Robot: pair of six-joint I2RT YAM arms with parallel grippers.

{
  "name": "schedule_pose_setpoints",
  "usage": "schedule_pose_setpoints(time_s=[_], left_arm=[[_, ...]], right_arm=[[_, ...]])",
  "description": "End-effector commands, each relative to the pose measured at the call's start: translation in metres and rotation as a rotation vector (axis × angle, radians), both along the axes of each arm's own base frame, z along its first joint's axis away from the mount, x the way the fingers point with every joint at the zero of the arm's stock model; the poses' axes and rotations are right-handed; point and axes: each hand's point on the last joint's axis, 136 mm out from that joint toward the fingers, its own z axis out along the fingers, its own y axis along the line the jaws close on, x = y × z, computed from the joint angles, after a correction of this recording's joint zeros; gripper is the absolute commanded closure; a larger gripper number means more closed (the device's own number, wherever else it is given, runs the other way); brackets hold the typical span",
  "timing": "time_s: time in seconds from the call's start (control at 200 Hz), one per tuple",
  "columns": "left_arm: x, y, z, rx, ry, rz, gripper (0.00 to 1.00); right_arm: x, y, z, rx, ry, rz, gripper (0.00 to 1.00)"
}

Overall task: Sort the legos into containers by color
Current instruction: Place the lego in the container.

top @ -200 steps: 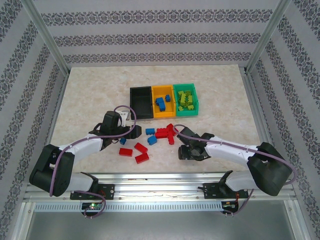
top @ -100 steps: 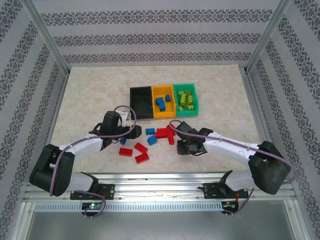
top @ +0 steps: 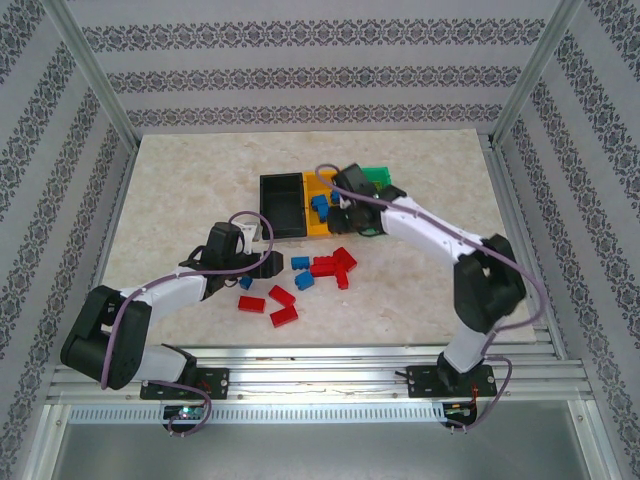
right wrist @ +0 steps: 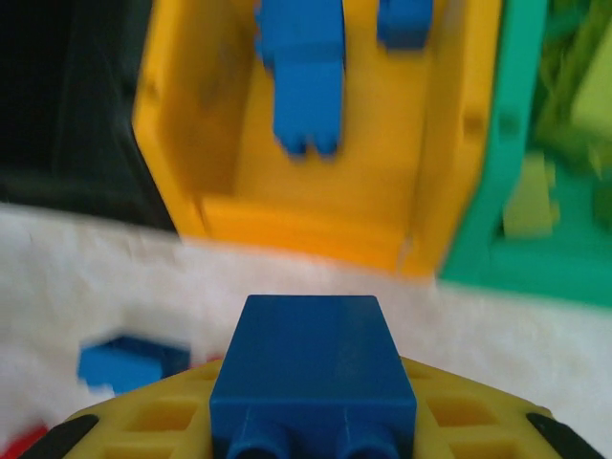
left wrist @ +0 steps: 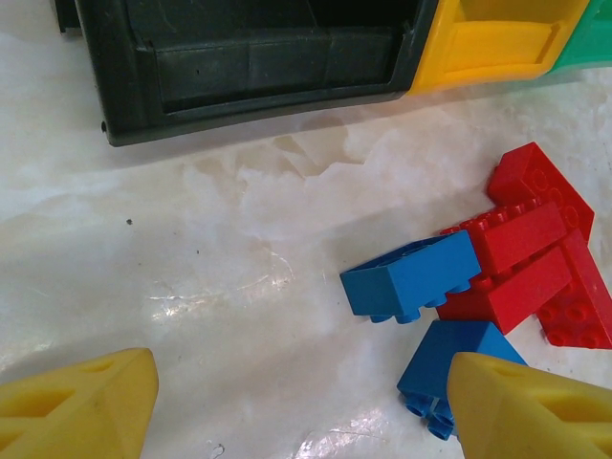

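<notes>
My right fingers (right wrist: 134, 426) pinch a blue lego (right wrist: 311, 368), and the yellow bin (right wrist: 316, 220) is just ahead. My left fingers (left wrist: 81, 402) are spread over the tabletop (left wrist: 191, 239), where red legos (left wrist: 521, 239) and some blue ones wait. The green bin (right wrist: 497, 191) looks done. The black bin (left wrist: 239, 67) looks empty.

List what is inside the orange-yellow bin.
Blue legos lie in the orange-yellow bin; the right wrist view shows at least two. From the top view the right end effector, shut on a blue brick, covers the bin's right part, so a full count is uncertain.
</notes>
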Motion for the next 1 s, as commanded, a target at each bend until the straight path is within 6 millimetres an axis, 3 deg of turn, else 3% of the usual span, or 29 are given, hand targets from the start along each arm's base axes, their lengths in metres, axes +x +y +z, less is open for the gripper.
schedule_pose_setpoints(time_s=[0.0,0.25,0.385,0.555,0.685,0.999], left_arm=[[0.013,-0.001,0.014,-0.02,-0.05,0.009,0.2],[0.014,0.002,0.014,-0.002,-0.057,0.016,0.2],[0.014,0.002,0.015,-0.002,-0.057,0.015,0.2],[0.014,0.003,0.017,0.003,-0.066,0.019,0.2],[0.013,0.002,0.017,-0.002,-0.062,0.014,0.2],[0.013,0.002,0.018,-0.004,-0.066,0.013,0.2]], right_arm=[[0.029,0.01,0.004,-0.03,-0.008,0.075,0.64],[0.109,0.023,-0.004,-0.007,-0.052,0.042,0.64],[0.135,0.031,-0.016,-0.003,-0.057,0.033,0.65],[0.151,0.037,-0.025,-0.003,-0.067,0.027,0.63],[0.156,0.041,-0.031,0.001,-0.055,0.029,0.52],[0.136,0.041,-0.011,0.01,-0.059,0.056,0.48]])
